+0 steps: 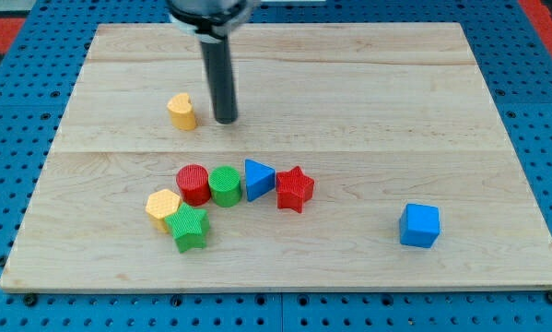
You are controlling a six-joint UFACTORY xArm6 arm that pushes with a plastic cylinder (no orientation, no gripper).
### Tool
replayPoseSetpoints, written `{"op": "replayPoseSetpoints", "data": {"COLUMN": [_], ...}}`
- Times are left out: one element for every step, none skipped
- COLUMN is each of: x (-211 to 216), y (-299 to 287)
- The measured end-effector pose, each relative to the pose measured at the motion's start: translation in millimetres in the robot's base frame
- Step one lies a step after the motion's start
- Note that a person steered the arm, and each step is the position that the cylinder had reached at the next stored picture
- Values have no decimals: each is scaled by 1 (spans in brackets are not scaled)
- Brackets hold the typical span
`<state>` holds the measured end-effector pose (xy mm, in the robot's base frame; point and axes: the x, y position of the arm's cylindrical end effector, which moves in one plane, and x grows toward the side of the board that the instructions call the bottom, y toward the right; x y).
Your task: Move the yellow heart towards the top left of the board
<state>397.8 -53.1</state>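
The yellow heart (181,111) sits on the wooden board (368,101) in the upper left part. My tip (226,121) is just to the right of the heart, a small gap apart from it. The dark rod rises from the tip to the view's top edge.
A cluster lies below the heart: a red cylinder (193,183), a green cylinder (225,185), a blue triangle (258,179), a red star (295,188), a yellow hexagon (162,206) and a green star (188,227). A blue cube (419,225) stands at the lower right.
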Motion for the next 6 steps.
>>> {"op": "replayPoseSetpoints", "data": {"x": [2, -2, -72, -125, -128, -142], "y": [-28, -125, -133, -133, -119, -129]}}
